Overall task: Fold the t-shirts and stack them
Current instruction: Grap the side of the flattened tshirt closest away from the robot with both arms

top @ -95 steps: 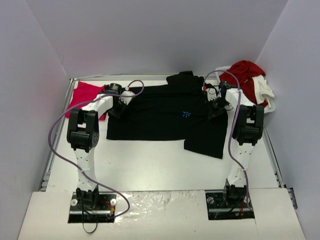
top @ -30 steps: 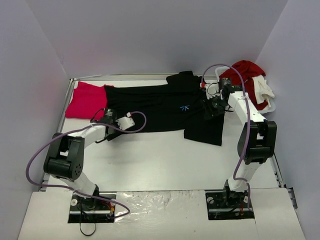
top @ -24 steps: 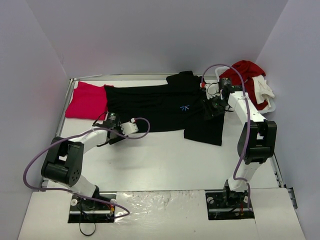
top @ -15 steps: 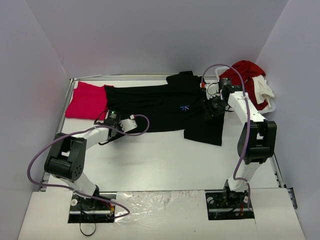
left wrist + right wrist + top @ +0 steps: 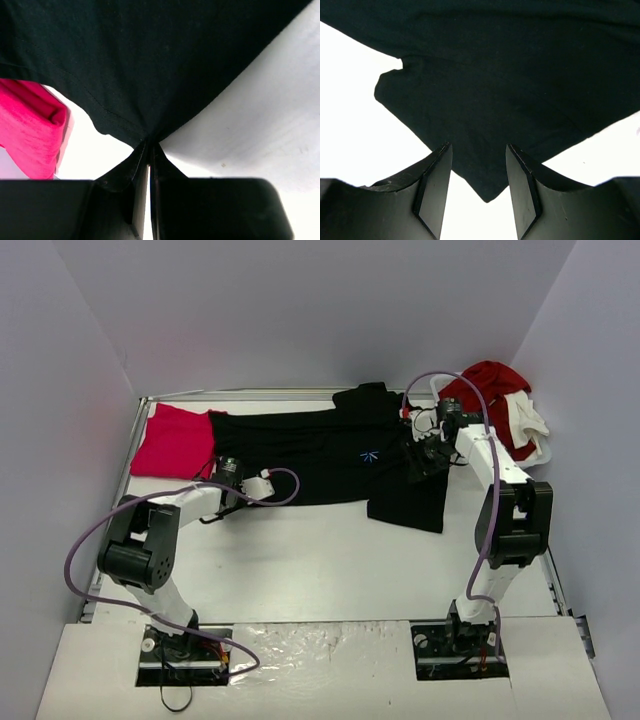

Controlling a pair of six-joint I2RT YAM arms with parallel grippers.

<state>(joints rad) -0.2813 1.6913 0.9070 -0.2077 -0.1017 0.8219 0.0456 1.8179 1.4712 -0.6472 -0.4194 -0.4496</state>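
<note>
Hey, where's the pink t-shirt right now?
Top view: the pink t-shirt lies in the far-left table corner, against the left edge of the black t-shirt, beyond the left claw.

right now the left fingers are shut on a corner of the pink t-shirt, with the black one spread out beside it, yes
Not quite. The left wrist view shows the left fingers shut on a corner of the black t-shirt, not the pink t-shirt, which lies ungripped beside it. The black one is spread out, as you said.

1. The top view looked down from above the near edge over the whole surface.
2. Both wrist views faced the black t-shirt closely, shared with the top view.
</note>
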